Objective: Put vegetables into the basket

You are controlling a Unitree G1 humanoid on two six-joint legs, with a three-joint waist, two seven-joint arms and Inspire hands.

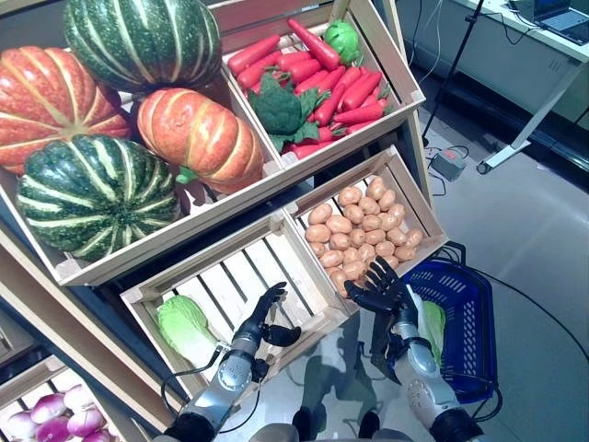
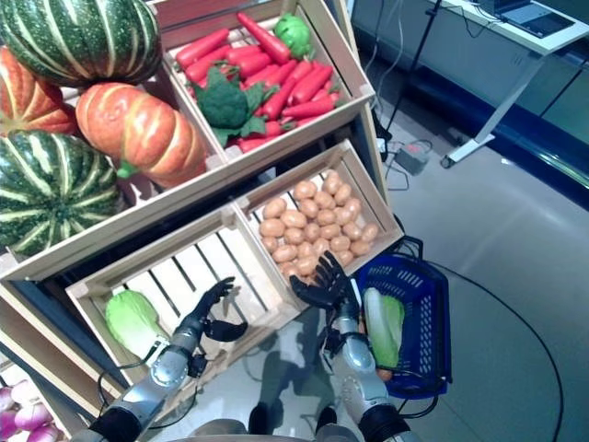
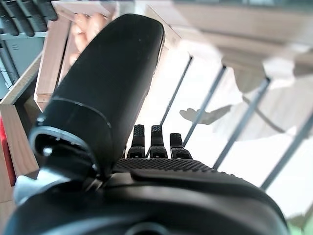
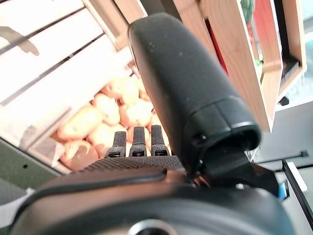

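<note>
The blue plastic basket (image 1: 479,304) stands on the floor at the right foot of the wooden stand. A pale green cabbage (image 2: 383,324) lies in it. My right hand (image 1: 379,290) is open with its fingers spread, just left of the basket's rim and at the front edge of the potato crate (image 1: 405,184). Its wrist view shows the potatoes (image 4: 117,112) just past its straight fingers (image 4: 138,142). My left hand (image 1: 265,318) is open and empty in front of the lower left slatted crate (image 1: 230,267), whose white slats (image 3: 234,147) show in the left wrist view.
The tall wooden stand (image 1: 276,175) with its tilted crates rises ahead and to the left. A small grey box (image 1: 448,164) with cables lies on the floor behind it, beside a desk leg on a wheel (image 1: 515,138). Grey floor (image 1: 534,239) lies to the right.
</note>
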